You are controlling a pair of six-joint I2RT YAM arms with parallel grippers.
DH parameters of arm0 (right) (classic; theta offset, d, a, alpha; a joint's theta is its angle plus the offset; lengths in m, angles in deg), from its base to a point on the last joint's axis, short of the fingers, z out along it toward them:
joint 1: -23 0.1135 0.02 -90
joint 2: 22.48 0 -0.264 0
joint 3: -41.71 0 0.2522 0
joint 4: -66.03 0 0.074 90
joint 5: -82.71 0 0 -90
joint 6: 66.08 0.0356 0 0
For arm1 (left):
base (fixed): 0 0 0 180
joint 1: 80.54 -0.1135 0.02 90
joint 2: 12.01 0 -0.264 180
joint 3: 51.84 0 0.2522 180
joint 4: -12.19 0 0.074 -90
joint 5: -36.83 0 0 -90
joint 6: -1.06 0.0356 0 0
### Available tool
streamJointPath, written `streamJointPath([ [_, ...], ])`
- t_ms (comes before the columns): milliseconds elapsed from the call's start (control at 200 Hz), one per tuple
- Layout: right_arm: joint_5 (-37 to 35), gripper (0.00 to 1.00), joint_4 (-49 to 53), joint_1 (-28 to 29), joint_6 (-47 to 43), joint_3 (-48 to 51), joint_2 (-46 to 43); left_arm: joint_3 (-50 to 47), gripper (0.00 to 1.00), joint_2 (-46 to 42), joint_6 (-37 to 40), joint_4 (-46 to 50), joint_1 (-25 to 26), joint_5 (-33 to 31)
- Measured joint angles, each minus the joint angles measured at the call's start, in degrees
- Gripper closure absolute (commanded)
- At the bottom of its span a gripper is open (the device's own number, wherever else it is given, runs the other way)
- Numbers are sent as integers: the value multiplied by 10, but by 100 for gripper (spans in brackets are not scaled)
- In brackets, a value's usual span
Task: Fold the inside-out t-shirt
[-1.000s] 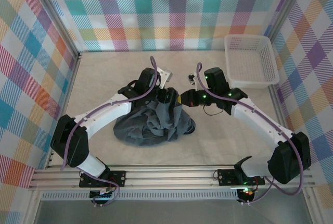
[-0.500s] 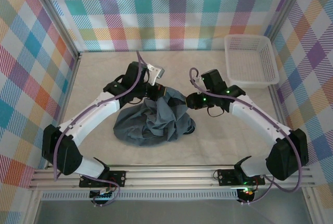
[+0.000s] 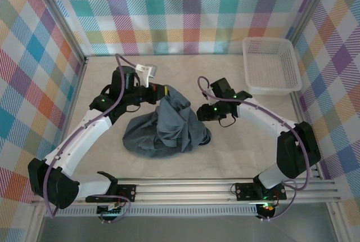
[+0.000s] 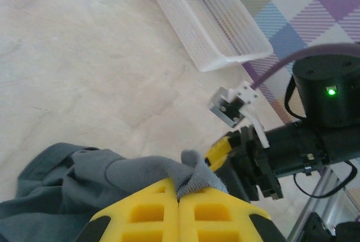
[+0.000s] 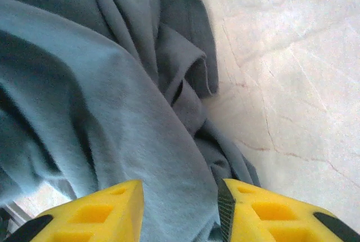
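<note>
The dark slate-grey t-shirt (image 3: 149,135) lies bunched in a heap mid-table (image 3: 242,152), between the two arms. The left gripper (image 4: 179,192) is clamped on a hemmed edge of it (a ridge of cloth rises to the fingers). The right gripper (image 5: 180,197) hangs over the shirt's right side, fingers parted, loose cloth under the gap. A white mesh basket (image 3: 275,89) sits in the far right corner.

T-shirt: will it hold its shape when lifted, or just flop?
Probably floppy: the t-shirt hangs in soft folds from the left gripper. Likely light, since one small pinch holds it up. Pushed, it would probably bunch.
</note>
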Motion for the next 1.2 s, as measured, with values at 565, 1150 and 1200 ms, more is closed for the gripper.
streamJointPath([
  [565,66,20,-103,68,126,-43,-61,-89,100,-12,-45,-41,-2,-14],
  [1150,-58,44,53,63,125,-178,109,-89,100,-69,-23,-50,-2,1],
  [1200,-56,49,75,56,118,-176,109,-89,100,-77,-20,-47,-2,-3],
])
